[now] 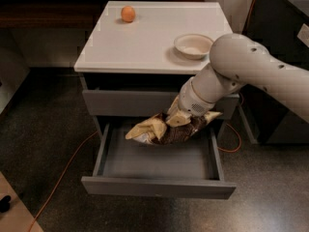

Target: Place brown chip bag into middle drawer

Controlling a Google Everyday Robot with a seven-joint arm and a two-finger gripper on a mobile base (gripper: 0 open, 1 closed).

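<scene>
An orange cord [62, 174] trails across the speckled dark floor at left and runs behind the cabinet [145, 47], whose smooth white top carries a small orange ball [128, 13] near its back left corner. Below the top, the flat grey top drawer [125, 103] is shut. The middle drawer [159, 188] under it stands pulled out, a wide shallow grey tray with a bare floor. The bag [157, 130], crinkled and sagging, tan at the ends and dark brown in the middle, hangs lengthwise over the back of that drawer, clear of its floor. The gripper [177, 118] pinches the bag from above near its middle, pale fingers closed on the foil. The wrist covers part of the bag's right half and part of the top drawer. A round off-white bowl [193, 46] sits on the cabinet top, right of centre. The rounded white arm [251, 66] reaches in from the right and is cut off by the frame.
</scene>
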